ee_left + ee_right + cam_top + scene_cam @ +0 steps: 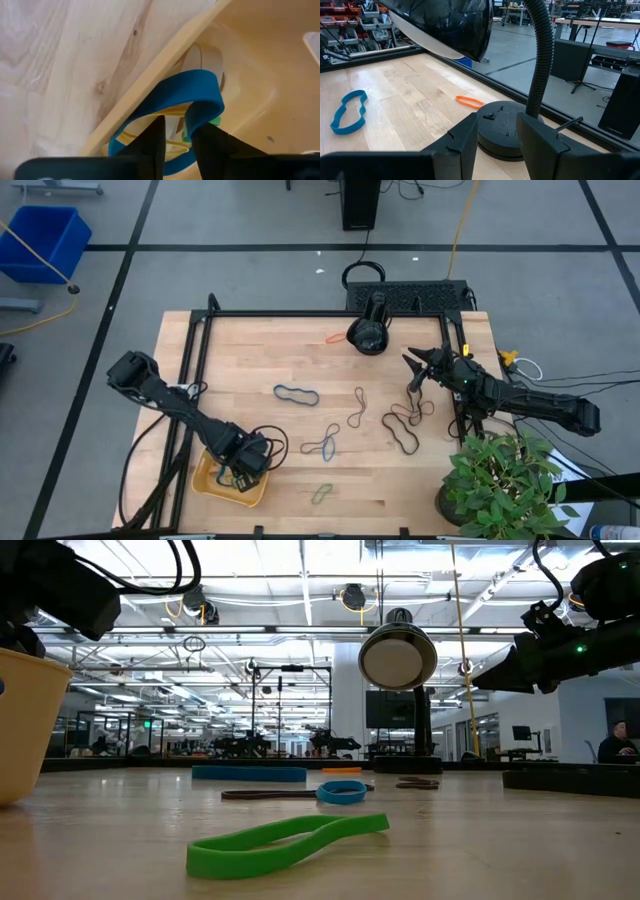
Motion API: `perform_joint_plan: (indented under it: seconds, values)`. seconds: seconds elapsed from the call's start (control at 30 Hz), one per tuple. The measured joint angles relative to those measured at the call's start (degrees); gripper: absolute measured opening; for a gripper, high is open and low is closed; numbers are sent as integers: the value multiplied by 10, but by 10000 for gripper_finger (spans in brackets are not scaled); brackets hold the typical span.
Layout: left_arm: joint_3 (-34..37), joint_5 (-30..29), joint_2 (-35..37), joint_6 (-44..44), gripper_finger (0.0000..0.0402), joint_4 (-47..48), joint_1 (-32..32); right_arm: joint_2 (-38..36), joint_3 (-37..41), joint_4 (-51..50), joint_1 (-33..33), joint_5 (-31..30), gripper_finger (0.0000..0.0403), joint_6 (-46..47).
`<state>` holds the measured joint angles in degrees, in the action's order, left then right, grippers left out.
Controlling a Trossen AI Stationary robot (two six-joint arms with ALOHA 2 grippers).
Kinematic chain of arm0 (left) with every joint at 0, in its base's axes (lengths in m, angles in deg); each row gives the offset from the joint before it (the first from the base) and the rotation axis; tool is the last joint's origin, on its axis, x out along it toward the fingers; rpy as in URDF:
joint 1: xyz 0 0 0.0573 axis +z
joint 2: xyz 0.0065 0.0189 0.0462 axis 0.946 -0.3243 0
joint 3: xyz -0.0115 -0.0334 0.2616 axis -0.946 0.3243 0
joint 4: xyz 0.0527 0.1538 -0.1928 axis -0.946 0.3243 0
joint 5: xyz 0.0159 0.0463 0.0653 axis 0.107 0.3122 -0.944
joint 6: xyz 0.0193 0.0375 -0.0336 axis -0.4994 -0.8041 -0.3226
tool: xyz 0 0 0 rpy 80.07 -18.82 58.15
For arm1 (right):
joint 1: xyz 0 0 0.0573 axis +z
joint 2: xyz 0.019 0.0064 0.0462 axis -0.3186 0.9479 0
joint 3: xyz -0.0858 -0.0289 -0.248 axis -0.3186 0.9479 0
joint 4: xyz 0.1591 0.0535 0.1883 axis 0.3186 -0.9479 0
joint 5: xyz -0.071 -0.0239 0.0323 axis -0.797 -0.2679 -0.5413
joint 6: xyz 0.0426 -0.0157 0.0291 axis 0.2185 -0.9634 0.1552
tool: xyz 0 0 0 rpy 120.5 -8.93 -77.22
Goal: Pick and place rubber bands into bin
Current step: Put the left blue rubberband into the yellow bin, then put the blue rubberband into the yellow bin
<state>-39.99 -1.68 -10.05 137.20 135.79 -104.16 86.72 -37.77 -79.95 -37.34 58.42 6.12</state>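
Left wrist view: blue rubber band (192,92) inside bin (260,60) beside rim, left gripper (176,142) fingers slightly apart around it, right gripper (420,370) open and empty near lamp (368,332), about 7 bands (296,393) left on table (250,360).

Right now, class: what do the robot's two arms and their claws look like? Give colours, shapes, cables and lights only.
Both arms are dark, nearly black, jointed links. The left arm has black cables looping beside it down to its left claw. The right arm is slimmer and tapers to the right claw, with a small green light on its body. Each claw has two flat, dark, blocky fingers.
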Motion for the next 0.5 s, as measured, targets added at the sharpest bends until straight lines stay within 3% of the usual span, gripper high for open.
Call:
perform_joint_plan:
  seconds: [0.27,0.5]
  values:
    - [0,36,5,-27,201,1,0,0,0,0,0,0,130,0]
    - [0,31,79,-29,242,-2,0,0,0,0,0,0,130,0]
